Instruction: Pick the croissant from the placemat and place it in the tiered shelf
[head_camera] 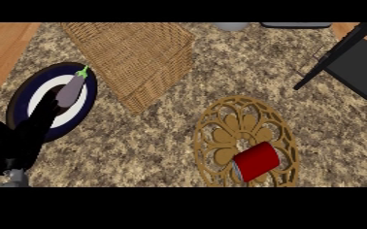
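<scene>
Overall, the tabletop (143, 145) is a speckled, granite-like surface in browns and greys, with a strip of plain wood at its far left corner. Near the view's lower right lies a round placemat (229, 121) of tan openwork, cut in a flower pattern. No croissant shows on it; instead a red cylinder (256, 161), smooth and can-shaped, lies on its side at the mat's near right part, with no writing to be read on it. At top centre sits a woven wicker mat (140, 58), angular and flat, its near corner pointing toward the middle. To the left is a round plate (90, 104) with a dark blue rim and white centre, holding a pale purple eggplant (72, 89) with a green stem. The left hand (32, 131), black, stands at the left edge with its fingers straight, reaching over the plate's near side and holding nothing. At upper right the tiered shelf (337, 60) shows as dark, slanted bars and a flat panel.
</scene>
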You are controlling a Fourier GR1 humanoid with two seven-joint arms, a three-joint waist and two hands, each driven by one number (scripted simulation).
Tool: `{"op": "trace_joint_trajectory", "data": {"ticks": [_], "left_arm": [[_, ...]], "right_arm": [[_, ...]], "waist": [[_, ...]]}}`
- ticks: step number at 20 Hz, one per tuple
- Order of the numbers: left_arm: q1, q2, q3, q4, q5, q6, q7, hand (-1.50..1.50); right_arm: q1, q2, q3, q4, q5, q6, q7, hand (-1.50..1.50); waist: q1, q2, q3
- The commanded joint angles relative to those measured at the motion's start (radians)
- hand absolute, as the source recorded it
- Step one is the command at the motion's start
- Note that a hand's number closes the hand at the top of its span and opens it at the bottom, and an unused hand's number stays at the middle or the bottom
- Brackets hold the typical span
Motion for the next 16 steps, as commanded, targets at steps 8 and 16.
{"op": "trace_joint_trajectory", "data": {"ticks": [8,16], "left_arm": [[0.059,-0.011,0.019,-0.046,-0.011,-0.024,-0.011,0.00],[0.022,-0.016,0.035,0.015,-0.025,-0.009,-0.036,0.00]], "right_arm": [[0.002,-0.048,-0.044,0.134,-0.079,-0.107,-0.135,-1.50],[-0.005,-0.002,-0.180,0.043,-0.267,-0.100,-0.086,-1.50]], "waist": [[0.001,-0.002,0.000],[-0.011,-0.005,0.000]]}}
